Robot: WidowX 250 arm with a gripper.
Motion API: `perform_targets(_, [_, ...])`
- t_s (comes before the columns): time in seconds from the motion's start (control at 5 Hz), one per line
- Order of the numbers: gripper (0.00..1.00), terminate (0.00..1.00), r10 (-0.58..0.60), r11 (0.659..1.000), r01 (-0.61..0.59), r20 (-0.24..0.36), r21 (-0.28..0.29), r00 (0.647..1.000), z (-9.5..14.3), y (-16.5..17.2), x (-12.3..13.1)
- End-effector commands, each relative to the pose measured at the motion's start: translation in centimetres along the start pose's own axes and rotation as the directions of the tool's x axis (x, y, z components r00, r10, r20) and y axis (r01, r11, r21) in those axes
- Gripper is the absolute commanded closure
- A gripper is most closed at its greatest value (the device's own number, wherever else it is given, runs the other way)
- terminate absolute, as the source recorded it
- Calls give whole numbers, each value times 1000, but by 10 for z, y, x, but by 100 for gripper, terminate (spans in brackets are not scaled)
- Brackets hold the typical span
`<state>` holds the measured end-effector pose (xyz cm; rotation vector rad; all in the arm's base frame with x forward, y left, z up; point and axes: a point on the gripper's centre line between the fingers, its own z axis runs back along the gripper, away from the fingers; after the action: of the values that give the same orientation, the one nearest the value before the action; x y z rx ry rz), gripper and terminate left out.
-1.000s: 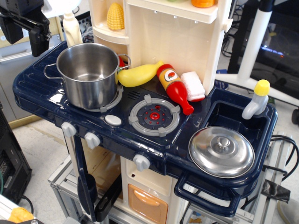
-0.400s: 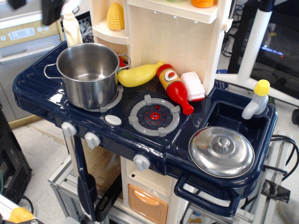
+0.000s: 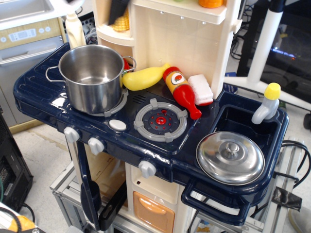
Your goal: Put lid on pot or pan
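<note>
On the glossy navy plastic worktop (image 3: pixel 43 104), a cylindrical steel pot (image 3: pixel 92 77) is seen uncovered; its domed, knobbed lid (image 3: pixel 230 158) lies well apart. The hand (image 3: pixel 118 10) is blurred, its state indiscernible.

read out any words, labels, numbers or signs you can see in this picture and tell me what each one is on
No text can be read here.
Ketchup bottle: a round label with a picture, no readable words.
Grey appliance at top left: a panel with small markings, too blurred to read.
Dark screen at right: a faint glowing line, unreadable.
The lid, the pot and the stove knobs show no markings.
</note>
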<state>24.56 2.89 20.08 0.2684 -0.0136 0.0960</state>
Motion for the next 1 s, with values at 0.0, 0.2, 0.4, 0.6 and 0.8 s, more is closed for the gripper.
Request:
perform_targets(0.0, [0,0,-8,998,15,99,-67,995,-15,-92,5])
perform_targets(0.2, [0,0,-57,993,69,130,-92,990,-38,-151,8])
perform_targets(0.4, [0,0,-85,993,95,132,-71,988,-56,-177,9])
perform_targets(0.6, [0,0,-89,994,98,139,-54,986,-74,-190,11])
perform_targets(0.8, [0,0,-107,991,117,143,-60,984,-93,-188,17])
